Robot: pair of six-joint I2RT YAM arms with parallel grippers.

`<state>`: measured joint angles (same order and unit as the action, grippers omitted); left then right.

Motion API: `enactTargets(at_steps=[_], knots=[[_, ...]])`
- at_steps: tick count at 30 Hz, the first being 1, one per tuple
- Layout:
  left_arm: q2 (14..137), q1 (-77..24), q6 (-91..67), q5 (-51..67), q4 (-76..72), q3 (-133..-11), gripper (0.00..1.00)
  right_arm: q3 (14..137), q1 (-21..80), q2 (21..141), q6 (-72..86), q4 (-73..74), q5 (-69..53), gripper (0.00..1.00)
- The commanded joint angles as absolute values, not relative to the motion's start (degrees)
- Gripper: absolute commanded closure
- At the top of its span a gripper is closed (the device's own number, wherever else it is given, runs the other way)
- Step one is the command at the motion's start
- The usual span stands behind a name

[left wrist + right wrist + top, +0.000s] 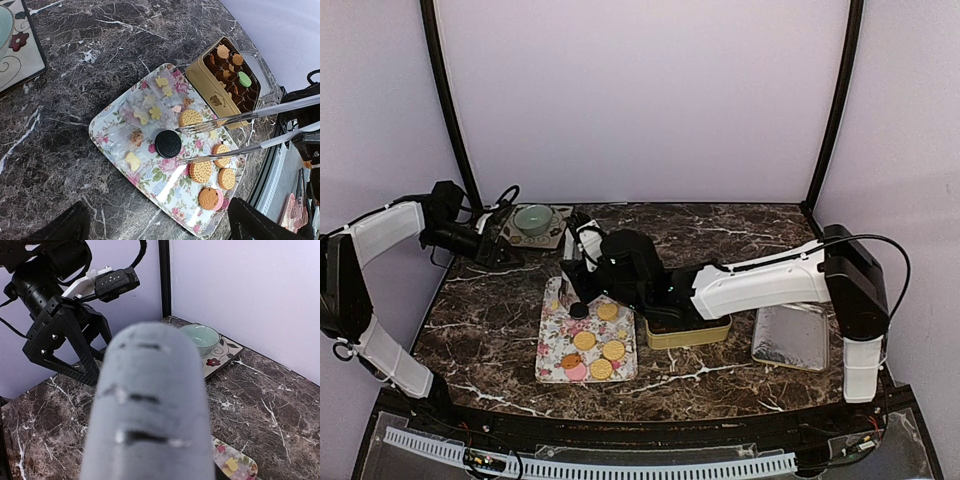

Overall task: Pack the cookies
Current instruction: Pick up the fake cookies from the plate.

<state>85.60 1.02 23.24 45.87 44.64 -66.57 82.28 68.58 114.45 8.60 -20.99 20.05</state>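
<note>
The cookies lie on a flower-patterned tray (552, 340): several golden ones (200, 171), a brown-and-pink one (210, 198) and a dark round one (168, 143). More cookies, one of them green (244, 78), sit in the paper cups of a gold tin (685, 333). My right gripper (592, 272) reaches over the tin and is shut on metal tongs (235, 117). The tong tips stand apart at the dark cookie's right edge, and the cookie rests flat on the tray. The tongs' grey handle (150, 405) blocks most of the right wrist view. My left gripper (495, 250) hangs open and empty at the back left.
A pale green bowl (534, 218) on a patterned mat stands at the back left, beside my left gripper. A silver lid (792, 335) lies right of the tin. Small wrapped sweets (150, 107) cover the tray's far end. Dark posts and lilac walls enclose the marble table (740, 240).
</note>
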Motion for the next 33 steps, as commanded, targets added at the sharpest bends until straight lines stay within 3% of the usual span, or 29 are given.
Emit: enactTargets(at_steps=[1,11,33], knots=[[83.94,1.23,22.95,45.86,44.85,-65.92,0.01,84.81,68.25,116.19,8.3,-24.26,20.94,0.59],[83.94,1.21,22.79,46.03,44.93,-65.91,0.01,84.92,67.76,118.28,9.06,-24.21,19.31,0.52],[83.25,1.21,23.89,47.46,45.71,-65.92,0.02,88.67,67.17,123.32,8.34,-28.44,19.35,0.57]])
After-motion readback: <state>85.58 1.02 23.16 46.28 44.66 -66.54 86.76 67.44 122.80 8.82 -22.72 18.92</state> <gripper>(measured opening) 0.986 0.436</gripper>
